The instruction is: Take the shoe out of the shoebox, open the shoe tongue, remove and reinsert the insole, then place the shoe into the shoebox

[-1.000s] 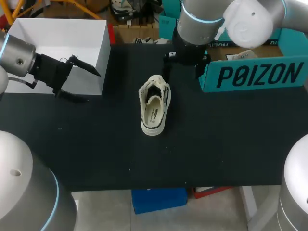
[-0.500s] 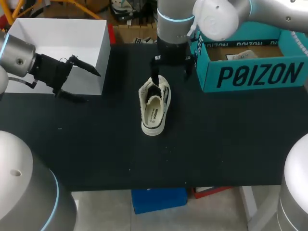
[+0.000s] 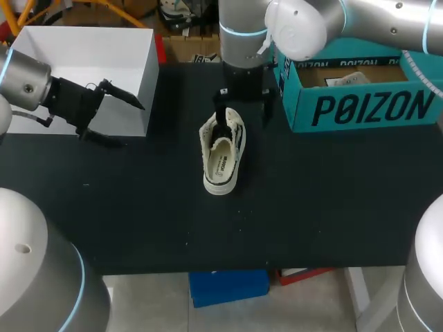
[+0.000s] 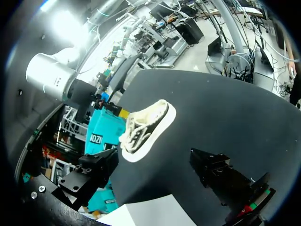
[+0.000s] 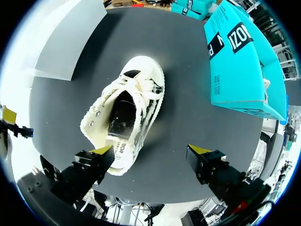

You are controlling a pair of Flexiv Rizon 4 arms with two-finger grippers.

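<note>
Left gripper [image 3: 119,117] wide open, empty, at 9 o'clock on table [image 3: 332,207], beside white box [image 3: 90,55]. Shoe [image 3: 223,150] upright mid-table, toe to 12. Right gripper [image 3: 242,113] over toe end, jaws spread wide, gripping nothing: one finger on shoe, other off its 3 o'clock side. Shoebox [image 3: 360,104] at shoe's 2.

I'm in a robotics lab here: my left arm [image 3: 28,83] and right arm [image 3: 297,28] flank a black worktable [image 3: 138,207] staged with a teal shoebox [image 3: 367,111] and a white box [image 3: 83,48].
</note>
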